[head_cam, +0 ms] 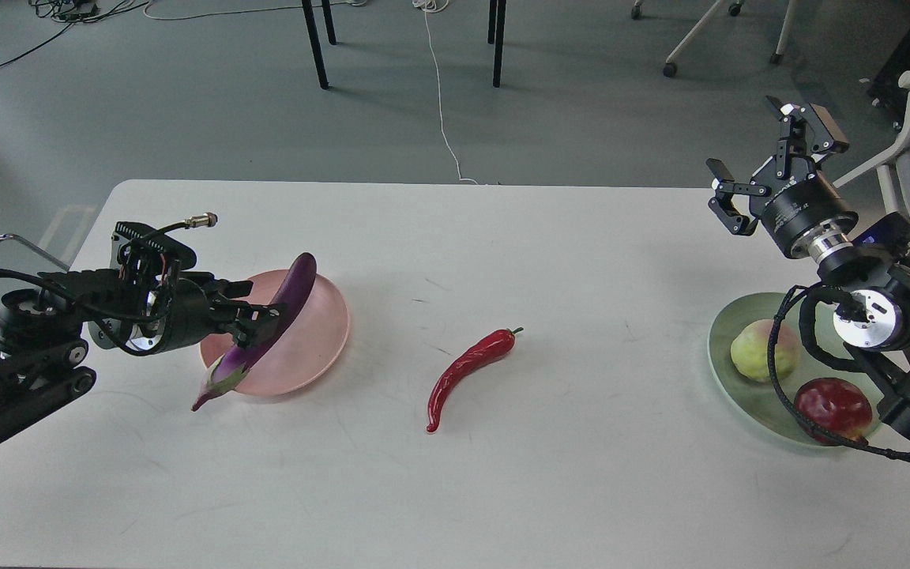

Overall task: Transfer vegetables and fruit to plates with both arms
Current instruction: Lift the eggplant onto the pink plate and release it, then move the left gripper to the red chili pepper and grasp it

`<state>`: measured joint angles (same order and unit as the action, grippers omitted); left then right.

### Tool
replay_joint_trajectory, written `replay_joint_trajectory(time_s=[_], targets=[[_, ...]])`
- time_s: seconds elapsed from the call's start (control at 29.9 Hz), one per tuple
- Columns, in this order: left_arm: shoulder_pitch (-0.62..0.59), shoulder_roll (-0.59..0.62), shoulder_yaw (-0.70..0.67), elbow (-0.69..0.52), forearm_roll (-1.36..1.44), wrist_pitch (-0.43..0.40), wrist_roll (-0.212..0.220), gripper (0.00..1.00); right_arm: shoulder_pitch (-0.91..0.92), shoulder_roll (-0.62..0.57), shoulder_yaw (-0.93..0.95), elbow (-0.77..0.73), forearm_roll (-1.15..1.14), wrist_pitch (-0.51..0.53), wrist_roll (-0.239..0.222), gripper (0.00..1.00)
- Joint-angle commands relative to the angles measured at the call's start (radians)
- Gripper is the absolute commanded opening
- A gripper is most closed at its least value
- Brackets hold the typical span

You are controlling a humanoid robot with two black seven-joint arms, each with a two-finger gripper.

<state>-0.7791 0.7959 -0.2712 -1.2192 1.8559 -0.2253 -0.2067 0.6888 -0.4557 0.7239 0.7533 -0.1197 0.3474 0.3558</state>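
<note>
Left claw [253, 320] closed on glossy purple eggplant [285, 304], tilted over pink plate [321, 340]; right claw [771, 170] spread wide, empty; red chili [467, 371] lies on table [502, 490]

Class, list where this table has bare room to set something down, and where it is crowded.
Bare: the stretch between the red chili and the green plate; the whole near edge of the table; the far strip behind the chili. Crowded: the pink plate, with the eggplant and left gripper; the green plate holds both fruits.
</note>
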Motion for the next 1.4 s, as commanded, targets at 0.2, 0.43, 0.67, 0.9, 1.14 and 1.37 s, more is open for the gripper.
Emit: replay_joint_trajectory(time_s=[0.2, 0.43, 0.67, 0.9, 1.14, 1.37], targets=[[-0.046, 0.083, -0.016, -0.252, -0.021, -0.005, 0.009, 0.80, -0.011, -0.008, 0.022, 0.001, 0.000, 0.004, 0.002, 0.98], [-0.132, -0.118, 0.001, -0.266, -0.008, -0.081, 0.016, 0.80, -0.014, -0.015, 0.025, -0.005, 0.002, 0.008, 0.002, 0.98], [-0.121, -0.273, 0.032, -0.276, 0.140, -0.186, 0.046, 0.80, -0.093, -0.031, 0.140, -0.008, 0.012, 0.139, 0.003, 0.98], [-0.118, -0.389, 0.102, -0.198, 0.169, -0.186, 0.121, 0.80, -0.144, -0.028, 0.183, -0.005, 0.018, 0.141, 0.005, 0.98], [-0.112, -0.510, 0.104, -0.050, 0.174, -0.184, 0.147, 0.79, -0.144, -0.018, 0.189, 0.003, 0.018, 0.141, 0.003, 0.98], [-0.065, -0.532, 0.103, 0.004, 0.183, -0.174, 0.191, 0.69, -0.146, -0.029, 0.193, 0.001, 0.018, 0.141, 0.003, 0.98]])
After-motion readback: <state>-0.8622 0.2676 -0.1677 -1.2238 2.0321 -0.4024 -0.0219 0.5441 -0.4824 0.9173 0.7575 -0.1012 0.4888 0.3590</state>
